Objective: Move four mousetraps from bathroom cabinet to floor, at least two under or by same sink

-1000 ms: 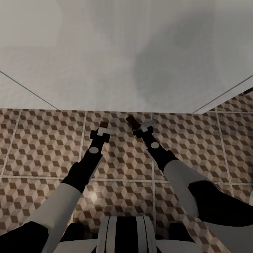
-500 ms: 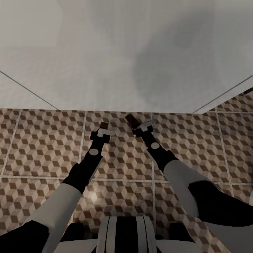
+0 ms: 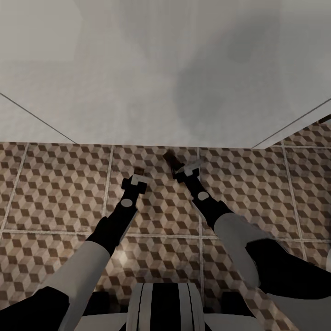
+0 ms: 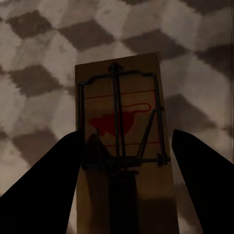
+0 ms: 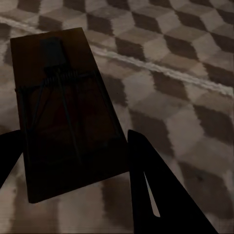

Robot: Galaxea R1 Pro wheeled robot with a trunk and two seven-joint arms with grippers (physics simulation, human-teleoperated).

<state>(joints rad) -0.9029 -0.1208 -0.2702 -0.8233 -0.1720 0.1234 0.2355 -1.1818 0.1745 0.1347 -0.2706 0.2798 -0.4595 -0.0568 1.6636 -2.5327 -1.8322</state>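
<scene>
The floor (image 3: pixel 55 193), tiled in a brown, beige and white cube print with pale grout lines, fills the lower half of the head view; above it rises a plain white surface (image 3: pixel 138 69) whose bottom edge meets the tiles just beyond the grippers. Both arms reach forward and down over the tiles. The left gripper (image 3: pixel 139 177) grips a mousetrap (image 4: pixel 122 146) between its two dark fingers (image 4: pixel 44 185); the pale board with a red mark and dark wire frame lies lengthwise between them, over the tiles. The right gripper (image 3: pixel 180 165) holds a second mousetrap (image 5: pixel 61 107), darker in shadow, sticking out past its fingers (image 5: pixel 161 195) and close above the floor near a grout line.
</scene>
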